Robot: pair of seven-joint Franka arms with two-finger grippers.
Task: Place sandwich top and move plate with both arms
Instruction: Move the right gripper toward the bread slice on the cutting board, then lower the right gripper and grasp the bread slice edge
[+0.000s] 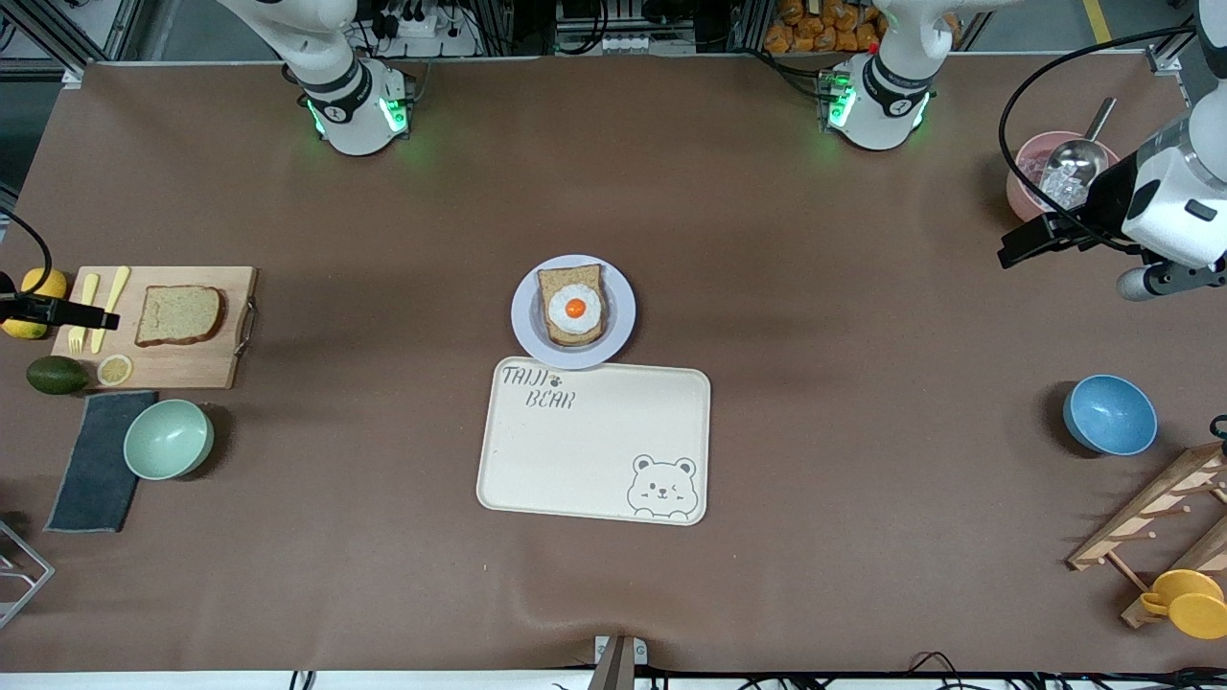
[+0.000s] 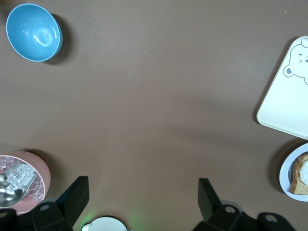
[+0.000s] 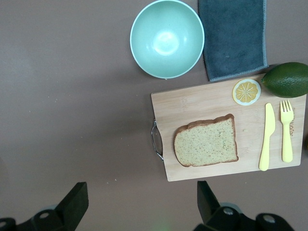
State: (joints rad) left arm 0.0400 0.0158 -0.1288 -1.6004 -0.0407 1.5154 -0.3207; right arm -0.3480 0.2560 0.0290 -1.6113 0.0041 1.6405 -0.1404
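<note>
Sandwich top (image 3: 207,141) lies bare on the cutting board (image 3: 202,106) at the right arm's end, ungrasped. Plate (image 1: 525,316) with the egg slice (image 1: 573,307) sits mid-surface, touching the tray (image 1: 594,460), ready for topping. Right gripper (image 3: 139,202) hangs over the surface beside the board, left gripper (image 2: 142,197) near the pink bowl (image 2: 41,175); both sets of fingers spread, empty.

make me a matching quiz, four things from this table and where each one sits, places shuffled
Things:
1. plain bread slice
2. egg-topped slice
3. metal scoop
4. lemon slice

Places:
A. in the pink bowl of ice
B. on the cutting board, beside the avocado
C. on the plate
D. mid cutting board, beside the yellow knife

Pairs: 1-D, 2-C, 3-A, 4-B
</note>
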